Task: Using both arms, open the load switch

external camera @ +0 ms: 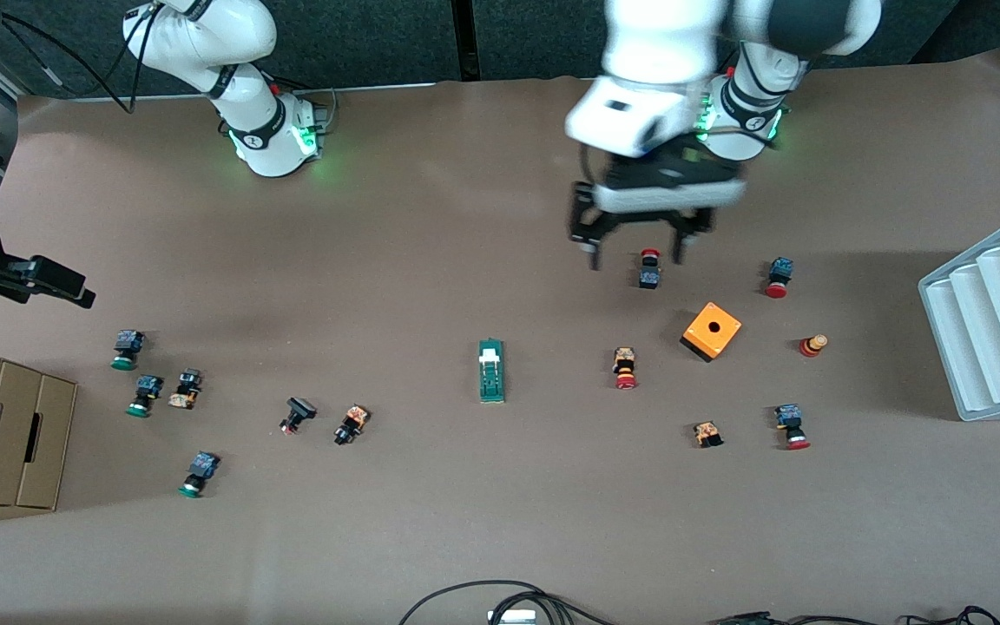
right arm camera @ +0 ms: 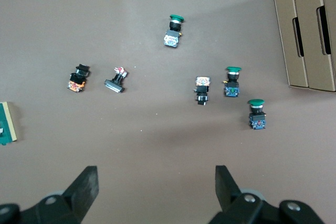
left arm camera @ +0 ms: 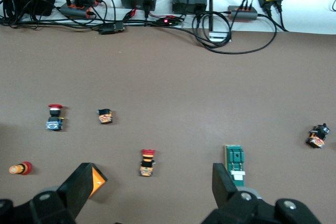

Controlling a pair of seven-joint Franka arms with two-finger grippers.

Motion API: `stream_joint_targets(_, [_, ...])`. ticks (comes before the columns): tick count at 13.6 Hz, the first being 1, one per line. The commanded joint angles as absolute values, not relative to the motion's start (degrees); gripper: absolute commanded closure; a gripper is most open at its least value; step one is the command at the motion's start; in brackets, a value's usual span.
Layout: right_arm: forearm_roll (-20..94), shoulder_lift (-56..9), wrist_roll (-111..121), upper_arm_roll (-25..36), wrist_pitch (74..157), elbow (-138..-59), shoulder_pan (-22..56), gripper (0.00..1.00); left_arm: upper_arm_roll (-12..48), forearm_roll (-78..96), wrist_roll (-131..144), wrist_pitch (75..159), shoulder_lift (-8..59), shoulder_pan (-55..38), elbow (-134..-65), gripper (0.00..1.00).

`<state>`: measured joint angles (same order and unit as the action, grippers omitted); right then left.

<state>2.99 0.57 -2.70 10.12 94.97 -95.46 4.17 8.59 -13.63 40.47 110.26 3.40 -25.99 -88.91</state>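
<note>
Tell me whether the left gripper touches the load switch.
Apart: in the front view the left gripper hangs open, bare table between it and the load switch.

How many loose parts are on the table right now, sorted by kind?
Green-capped push buttons: 3
Red-capped push buttons: 4
Small black parts with no coloured cap: 4
Small red-and-orange cylinder: 1
Orange cube with a hole: 1
Dark-green rectangular load switch: 1
Total: 14
</note>
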Motion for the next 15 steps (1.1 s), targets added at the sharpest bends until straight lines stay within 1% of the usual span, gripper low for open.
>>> stream_joint_targets(1, [1.93,-0.26,-2.02,10.11,95.01,-94.04,4.31,0.01,3.36,-8.45,30.71,107.33,0.97,-25.05,-89.12,0.0])
stream_joint_targets(2, [1.93,-0.18,-2.02,10.19,95.1,-94.04,4.31,0.01,2.3,-8.0,28.24,106.36,0.79,-24.09,-89.12,0.0])
stream_joint_targets(5, [1.93,-0.26,-2.02,10.11,95.1,-94.04,4.31,0.01,2.2,-2.04,27.07,103.98,0.62,-18.39,-89.73,0.0])
stream_joint_targets(7, [2.02,-0.18,-2.11,10.19,95.1,-94.04,4.31,0.01,2.2,-0.53,25.41,103.8,0.7,-15.56,-91.49,0.0])
stream_joint_targets(9, [2.02,-0.18,-2.02,10.11,95.1,-94.04,4.31,0.01,0.1,-0.44,23.65,103.27,1.05,-13.73,-91.85,0.0])
stream_joint_targets(12, [2.02,-0.26,-2.11,10.11,95.1,-94.04,4.31,0.01,-3.06,-0.44,12.62,102.84,1.05,-11.78,-91.32,0.0])
stream_joint_targets(14, [2.02,-0.26,-2.11,10.11,95.1,-94.04,4.31,0.01,-5.79,0.34,8.45,99.42,2.28,-11.34,-89.4,0.0])
stream_joint_targets(15, [2.02,-0.26,-2.11,10.19,95.1,-94.04,4.31,0.01,-6.24,0.61,7.31,97.32,2.46,-10.9,-87.91,0.0])
